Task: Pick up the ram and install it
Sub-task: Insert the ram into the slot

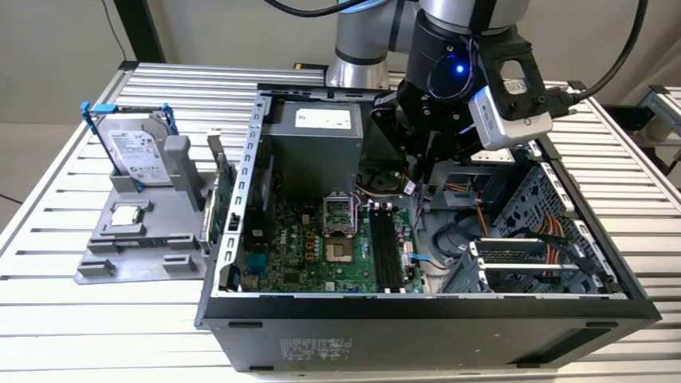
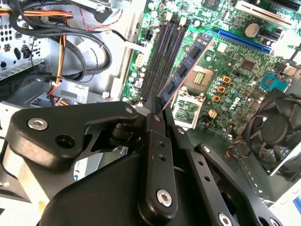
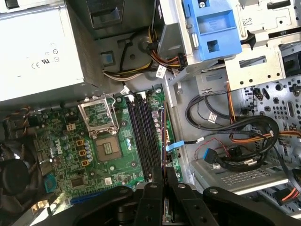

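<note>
Blue and thin, the ram [image 2: 188, 63] hangs lined up along the black memory slots [image 2: 162, 56], with the gripper [image 2: 156, 104] fingers clamped across its flat faces. It looks light and stiff but brittle, so better held by the bare edges, off the chips.
</note>
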Available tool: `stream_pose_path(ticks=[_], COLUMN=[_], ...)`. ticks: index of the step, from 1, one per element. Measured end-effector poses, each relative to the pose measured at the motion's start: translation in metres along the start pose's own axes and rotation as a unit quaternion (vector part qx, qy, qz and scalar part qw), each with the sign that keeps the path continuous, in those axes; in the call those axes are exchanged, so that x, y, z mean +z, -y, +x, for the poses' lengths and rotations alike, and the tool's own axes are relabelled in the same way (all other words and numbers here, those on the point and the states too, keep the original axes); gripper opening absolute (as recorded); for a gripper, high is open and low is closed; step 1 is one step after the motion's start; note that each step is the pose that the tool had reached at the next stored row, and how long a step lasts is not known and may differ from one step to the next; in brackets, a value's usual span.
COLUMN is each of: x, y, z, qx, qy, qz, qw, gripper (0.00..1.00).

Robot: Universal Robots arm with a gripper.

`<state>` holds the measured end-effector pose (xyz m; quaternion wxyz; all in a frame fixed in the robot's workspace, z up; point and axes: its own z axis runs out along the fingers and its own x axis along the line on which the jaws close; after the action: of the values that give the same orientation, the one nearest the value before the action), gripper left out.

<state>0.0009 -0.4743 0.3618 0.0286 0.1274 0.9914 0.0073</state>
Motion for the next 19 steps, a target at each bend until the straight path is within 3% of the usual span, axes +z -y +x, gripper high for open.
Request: stream_pose_path(ticks=[19], x=[0.0017], y=[0.0000], z=[0.0001], qx=[0.020], qy=[0.0003], qz=[0.0012], qw=[0.9998], gripper=[0.00])
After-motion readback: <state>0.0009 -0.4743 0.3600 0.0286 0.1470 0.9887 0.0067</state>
